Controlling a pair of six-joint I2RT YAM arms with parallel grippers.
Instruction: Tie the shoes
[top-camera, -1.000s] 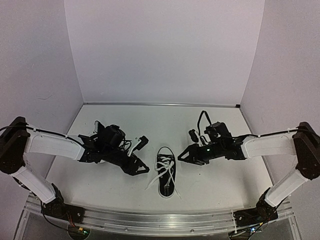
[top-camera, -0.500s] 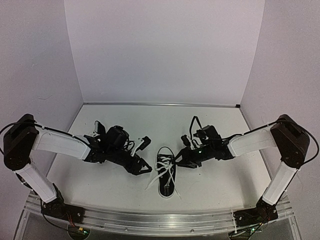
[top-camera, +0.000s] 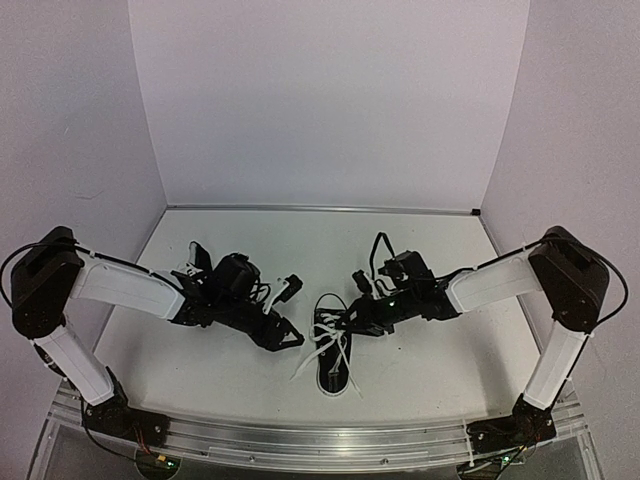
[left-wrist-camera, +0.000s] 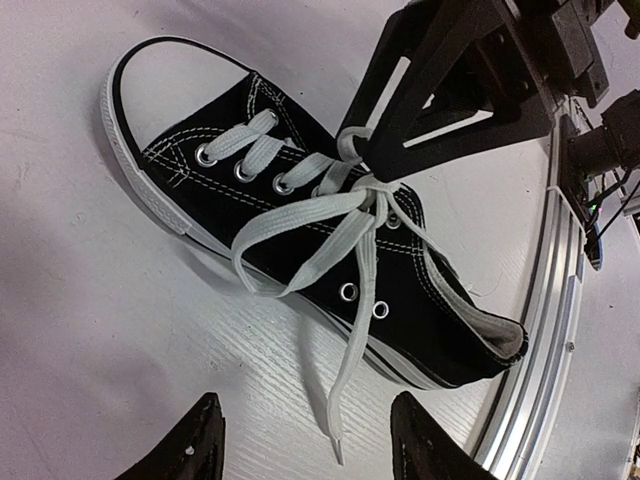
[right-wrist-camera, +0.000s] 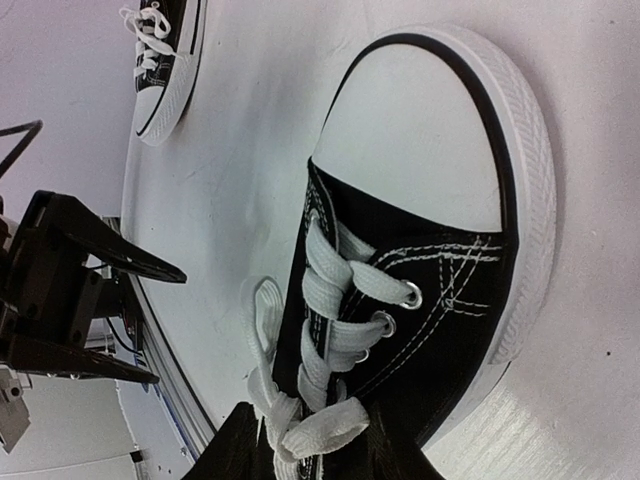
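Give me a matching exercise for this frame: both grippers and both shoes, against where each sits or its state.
Things:
1. left gripper
2. right gripper
3. middle shoe
4. second shoe

Place or state:
A. at the lace crossing
B. on the far side of the left arm
C. open, empty
D. between the two grippers, untied

Pairs: 1-C, 2-A, 3-D, 4-B

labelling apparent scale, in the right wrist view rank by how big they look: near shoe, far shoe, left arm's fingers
1. near shoe, filling much of the frame
2. left arm's fingers
3. far shoe, top left
Nearness to the camera inflates the near shoe; real sizes may match.
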